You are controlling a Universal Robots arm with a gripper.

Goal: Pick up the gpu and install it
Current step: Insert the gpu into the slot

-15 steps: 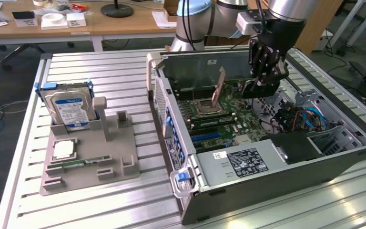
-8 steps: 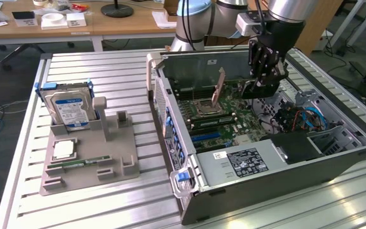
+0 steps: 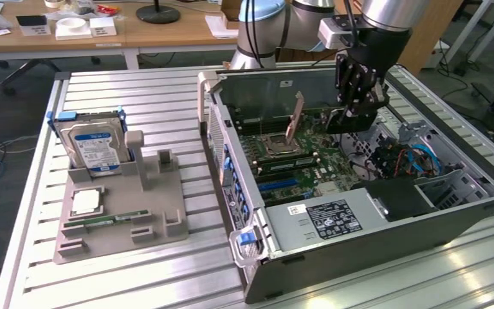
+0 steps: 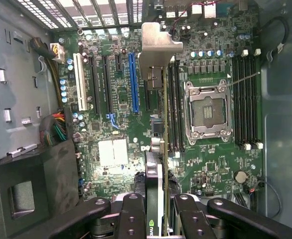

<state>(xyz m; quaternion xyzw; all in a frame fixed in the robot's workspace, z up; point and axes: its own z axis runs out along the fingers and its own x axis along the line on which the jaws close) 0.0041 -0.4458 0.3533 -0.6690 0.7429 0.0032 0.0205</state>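
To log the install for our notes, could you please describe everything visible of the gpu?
The gpu is a thin flat card, edge-on in the wrist view: a silver bracket at its far end and a black cooler face with a green logo near the hand, which clamps it from both sides. In the exterior view its metal bracket stands upright, tilted, inside the open case above the motherboard. Whether it is seated cannot be told.

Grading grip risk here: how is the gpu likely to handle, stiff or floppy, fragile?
Probably stiff: the gpu runs straight, edge-on, out from the gripper without sagging. Likely end-heavy, with its metal bracket far from the grip, so it may pivot. Its bare board looks fragile.
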